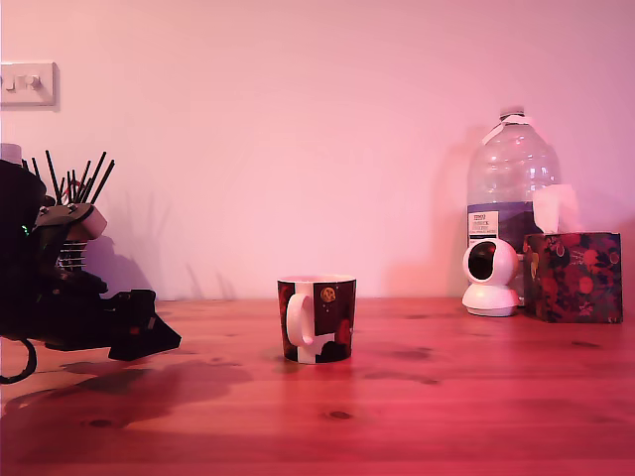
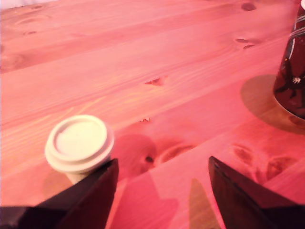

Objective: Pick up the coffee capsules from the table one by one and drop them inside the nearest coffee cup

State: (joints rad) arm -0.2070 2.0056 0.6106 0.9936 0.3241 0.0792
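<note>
**Ana:** Nearest the wrist camera are the two dark fingers of the gripper [image 2: 162,191], low in the frame, left and right. What's between them?

**Ben:** Only bare worktop [image 2: 157,52]. The jaws stand wide apart and hold nothing. At the lower left of that frame a pale capsule [image 2: 79,143] sits upright on the wood, lid up, just at the left finger's outer edge. I cannot tell whether they touch.

**Ana:** And further right?

**Ben:** A dark knot in the planks near the middle, then at the right edge a slice of the dark mug [image 2: 291,71] with its shadow spread beneath it, well apart from the capsule.

**Ana:** In the exterior view, starting at the left edge?

**Ben:** A light switch [image 1: 28,83] at the upper left on the wall. Below it, black sticks [image 1: 74,178] fan up from a holder behind the arm. The black arm fills the left side, with the gripper [image 1: 147,337] low over the wood. The capsule cannot be made out from here.

**Ana:** Then the centre?

**Ben:** The mug [image 1: 316,318] stands upright in the middle of the frame, white handle facing the camera, red and gold round motifs on its side. On the right, against the wall, stand a small white camera [image 1: 490,277], a big clear water bottle [image 1: 512,178] behind it, and a patterned tissue box [image 1: 572,276] with a tissue poking out.
</note>
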